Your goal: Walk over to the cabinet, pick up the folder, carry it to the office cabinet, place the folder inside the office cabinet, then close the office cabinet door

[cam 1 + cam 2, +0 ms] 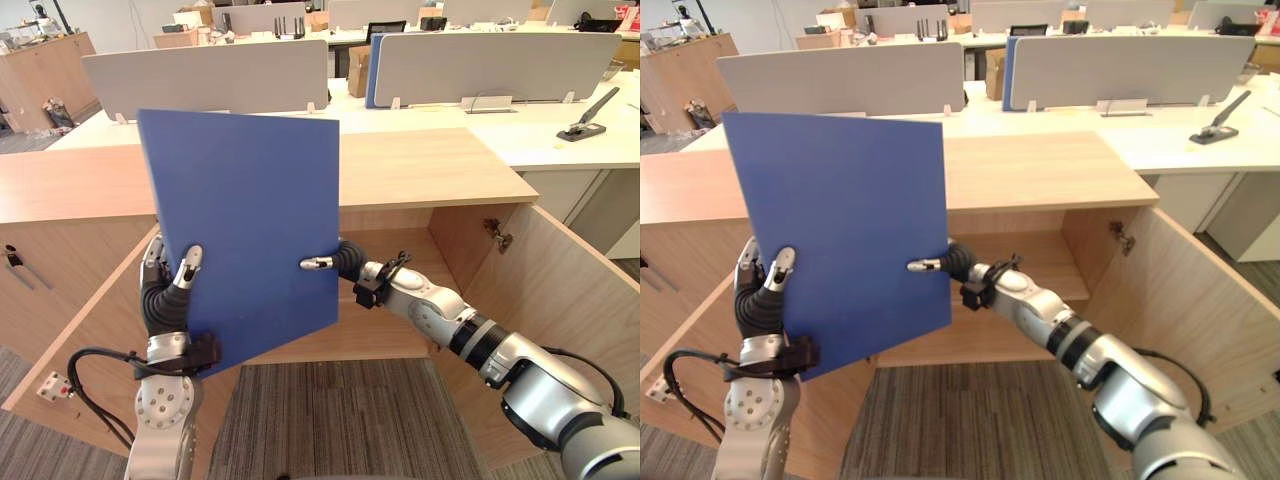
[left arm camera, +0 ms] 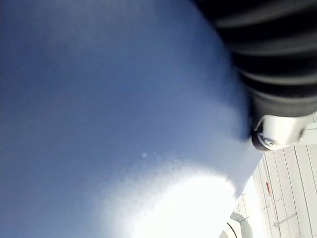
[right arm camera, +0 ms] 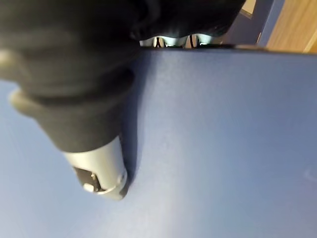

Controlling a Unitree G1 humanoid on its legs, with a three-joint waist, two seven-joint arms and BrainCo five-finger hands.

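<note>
Light wooden office cabinet standing open, flat rectangular blue folder held upright in front of its opening, left hand clamped on the folder's lower left corner with thumb in front, right hand pinching its right edge

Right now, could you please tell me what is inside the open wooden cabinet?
Inside the open light-wood office cabinet, plain wooden back and bottom panels show on the right. The flat blue rectangular folder held in front hides the left and middle.
</note>
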